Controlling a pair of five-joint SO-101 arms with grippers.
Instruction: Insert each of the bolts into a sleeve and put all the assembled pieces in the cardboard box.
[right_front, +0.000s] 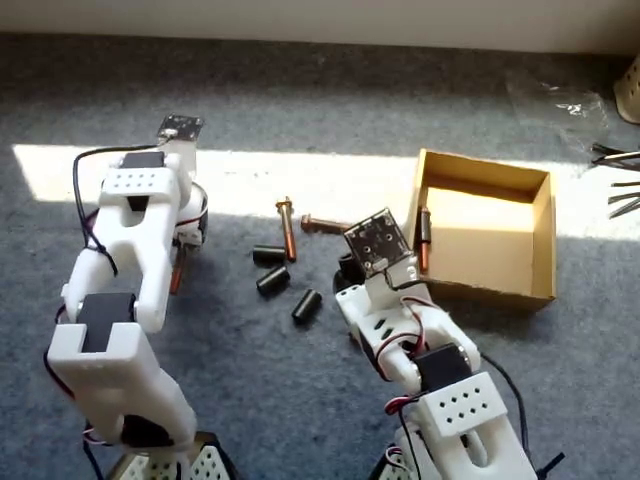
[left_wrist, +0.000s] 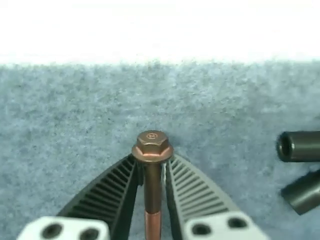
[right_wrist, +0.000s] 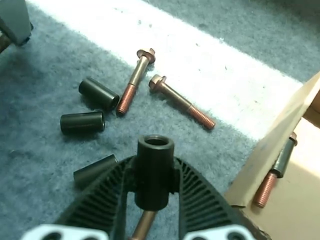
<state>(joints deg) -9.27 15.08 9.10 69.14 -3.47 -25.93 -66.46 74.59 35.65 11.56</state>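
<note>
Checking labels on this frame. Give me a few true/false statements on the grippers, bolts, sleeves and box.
1. The left gripper is clamped on a bolt. True.
2. The right gripper is empty. False: it holds a black sleeve.
3. The box is empty. False: one sleeved bolt lies inside.
4. Two loose bolts lie on the carpet. True.

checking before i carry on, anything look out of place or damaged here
Nothing stands out. The left pincer is shut on a copper hex-head bolt, the right pincer on a black cylindrical sleeve. One assembled piece lies in the brown cardboard box; the loose bolts and sleeves look intact on the grey carpet.
</note>
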